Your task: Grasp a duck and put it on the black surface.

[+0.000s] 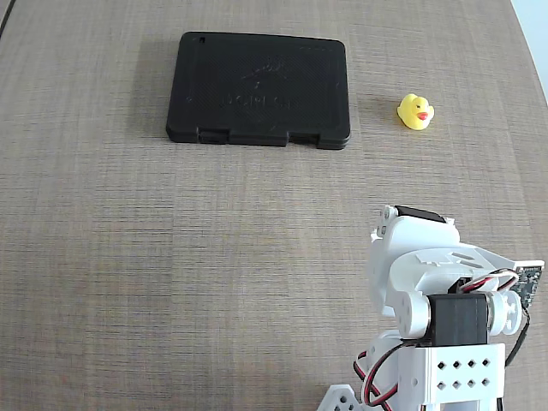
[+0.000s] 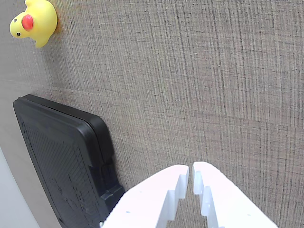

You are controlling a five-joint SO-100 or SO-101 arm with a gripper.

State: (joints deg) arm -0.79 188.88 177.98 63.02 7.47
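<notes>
In the wrist view the claw (image 2: 191,172) ran off the bottom edge. Left of it, the slab (image 2: 57,156) lost its lower end; the duck (image 2: 34,21), far up-left, lost its top. In the fixed view the folded arm (image 1: 445,317) hid the claw.

My arm (image 1: 445,317) sits folded at the lower right of the fixed view, white links stacked over its base. In the wrist view my gripper (image 2: 191,172) enters from below, fingertips nearly touching, holding nothing.
</notes>
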